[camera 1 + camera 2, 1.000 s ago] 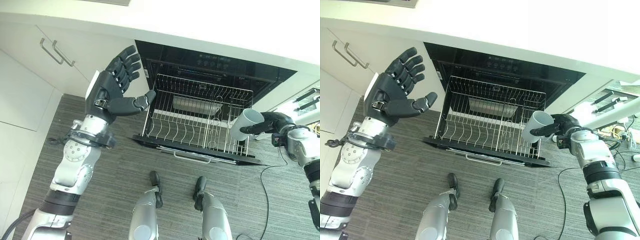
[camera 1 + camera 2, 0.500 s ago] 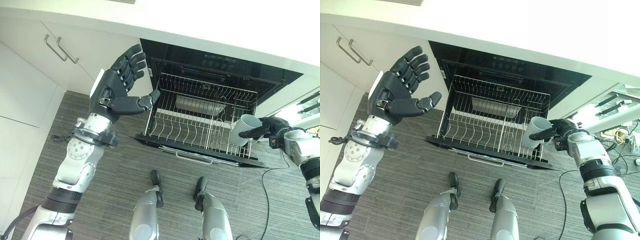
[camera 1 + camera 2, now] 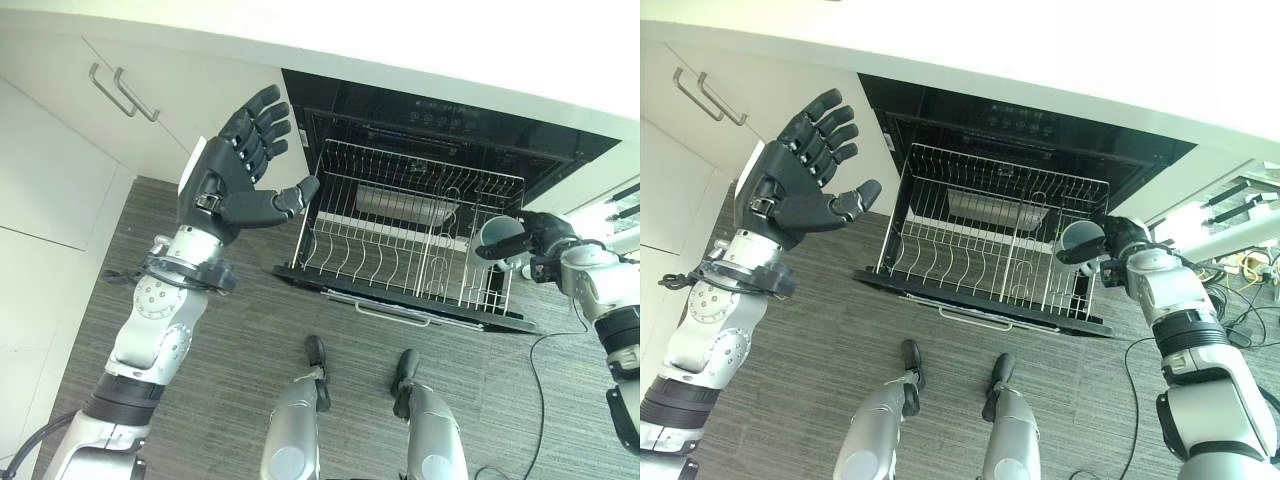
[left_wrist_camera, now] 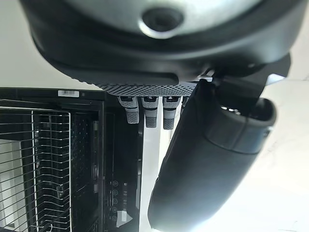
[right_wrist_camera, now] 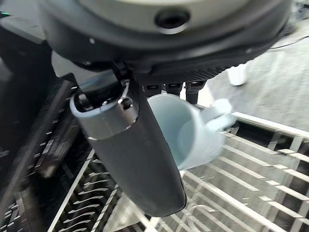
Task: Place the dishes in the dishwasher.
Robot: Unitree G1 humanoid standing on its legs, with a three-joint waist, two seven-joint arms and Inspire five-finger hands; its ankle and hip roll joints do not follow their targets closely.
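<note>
The right hand [image 3: 545, 232] has opened around a pale mug [image 3: 497, 238], thumb across its wall and fingers behind it, letting it go tipped with its mouth turned toward the camera at about 3 o'clock of the pulled-out wire rack [image 3: 400, 245]. The mug sits at the rack's right edge, above the wires; whether it touches them cannot be told. In the right wrist view the mug [image 5: 186, 130] shows its handle pointing away from the thumb. The rack stands on the lowered door of the open dishwasher [image 3: 440, 120], and a shallow metal dish [image 3: 400, 208] lies toward its back, near 12 o'clock. The left hand [image 3: 235, 180] is raised at 9 o'clock of the rack, fingers spread straight, thumb out, holding nothing
</note>
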